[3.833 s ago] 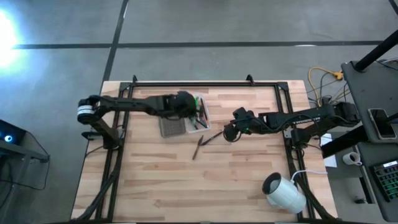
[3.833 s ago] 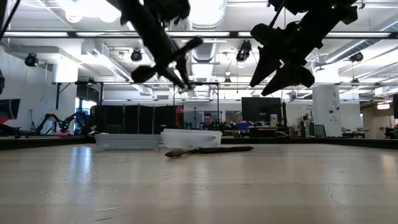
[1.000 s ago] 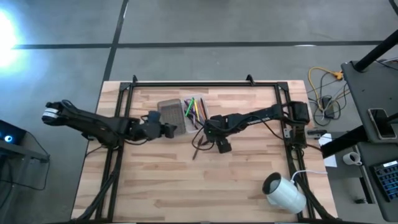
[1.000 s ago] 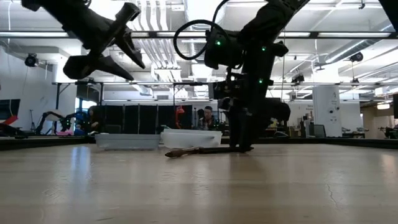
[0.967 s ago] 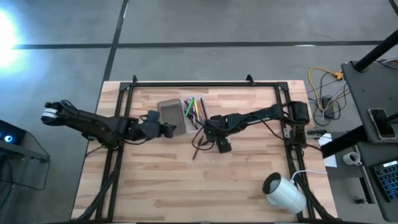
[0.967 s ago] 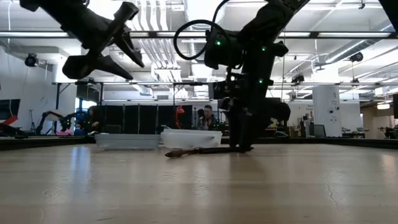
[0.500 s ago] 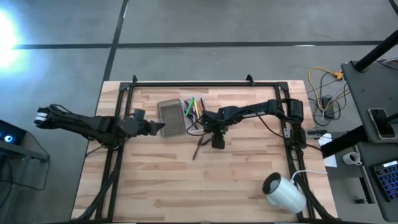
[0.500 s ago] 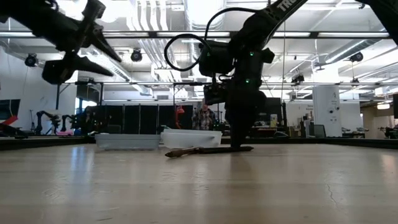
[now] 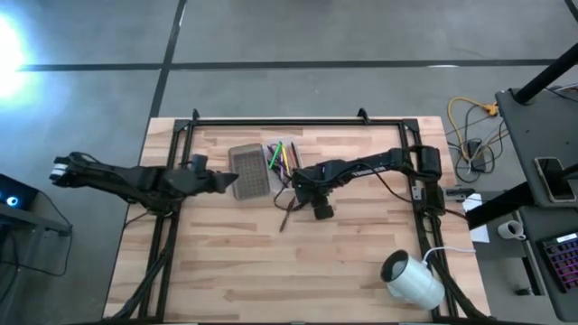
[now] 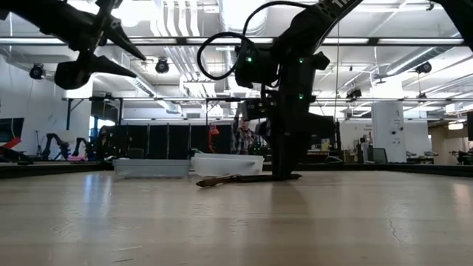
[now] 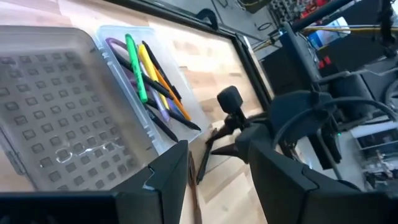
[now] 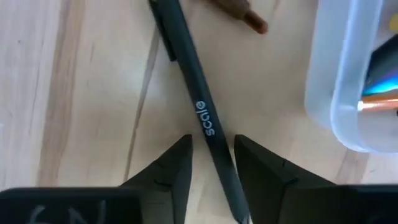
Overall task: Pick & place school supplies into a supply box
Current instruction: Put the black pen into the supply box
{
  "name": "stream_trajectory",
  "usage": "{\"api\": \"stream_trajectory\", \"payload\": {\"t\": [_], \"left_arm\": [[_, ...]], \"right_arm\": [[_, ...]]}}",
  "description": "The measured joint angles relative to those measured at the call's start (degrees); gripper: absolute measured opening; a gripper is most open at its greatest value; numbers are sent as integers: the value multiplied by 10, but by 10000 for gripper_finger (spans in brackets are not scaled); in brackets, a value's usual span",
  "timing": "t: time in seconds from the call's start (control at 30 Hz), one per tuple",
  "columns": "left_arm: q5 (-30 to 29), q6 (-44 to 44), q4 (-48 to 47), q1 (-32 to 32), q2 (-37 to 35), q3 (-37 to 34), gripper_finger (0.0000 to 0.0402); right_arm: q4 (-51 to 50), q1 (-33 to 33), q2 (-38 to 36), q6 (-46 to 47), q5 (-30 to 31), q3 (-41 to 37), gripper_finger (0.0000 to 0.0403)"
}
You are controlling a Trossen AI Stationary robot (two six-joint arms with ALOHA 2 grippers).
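Dark pen [image 12: 205,121] partly behind right pincer [image 12: 211,163]

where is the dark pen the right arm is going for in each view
High view: dark pen at table centre, by the right gripper.
Low view: lying at mid-picture, under that arm.
Left wrist view: beyond the supply box, a thin dark line.
Right wrist view: between the fingers.
Shared landmark: the supply box beside it.
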Motion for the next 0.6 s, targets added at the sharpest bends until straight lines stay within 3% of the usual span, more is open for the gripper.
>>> {"api": "stream_trajectory", "payload": {"t": [0.3, 0.43, 0.53, 0.6], "left_arm": [[-11, 0, 1, 0, 64, 37, 154], [-11, 4, 1, 0, 85, 53, 154], [-12, 5, 0, 0, 95, 60, 154], [-13, 5, -1, 0, 100, 60, 154]], "right_arm": [[-27, -1, -3, 55, -47, 0, 21], [-61, 1, -18, 103, -117, -1, 20], [-58, -1, -49, 183, -182, -2, 20], [-37, -13, -74, 294, -185, -1, 19]]}}
